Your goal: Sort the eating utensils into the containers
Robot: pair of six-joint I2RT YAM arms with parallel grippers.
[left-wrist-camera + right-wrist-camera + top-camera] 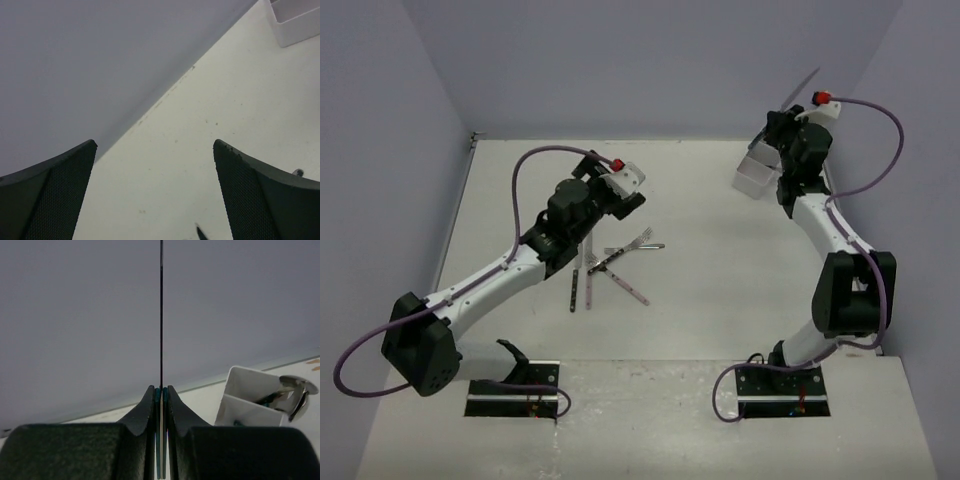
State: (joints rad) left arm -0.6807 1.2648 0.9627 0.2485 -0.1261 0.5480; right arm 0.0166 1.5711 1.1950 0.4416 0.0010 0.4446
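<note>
The right gripper point(161, 390) is pinched fully closed on a green-handled utensil point(161, 315). Its thin metal end stands straight up from between the fingers and is seen edge-on, so I cannot tell whether it is a knife or another piece. In the top view this gripper point(782, 125) is raised at the far right corner of the counter. The held utensil point(802, 88) slants up and away above the white divided bin point(755, 175), which stands at that corner just beside the gripper.

The left gripper point(155, 145) is spread wide with nothing between its fingers. From above it point(625, 203) hovers over the middle of the counter point(720, 300), just on the far side of the loose utensils point(605, 270).

The sorting looks partly done. From the right wrist, the bin point(250, 400) shows a partition, and one compartment holds spoons point(295, 387) whose shiny bowls poke above the rim. A bit of green shows low in the next compartment, too little to name.

The held piece is not yet in the bin. A handful remain on the counter's middle, well apart from the bin, among them a fork point(642, 240), a pink-handled piece point(630, 288) and some dark-handled ones lying crossed. So several trips appear to be left.
</note>
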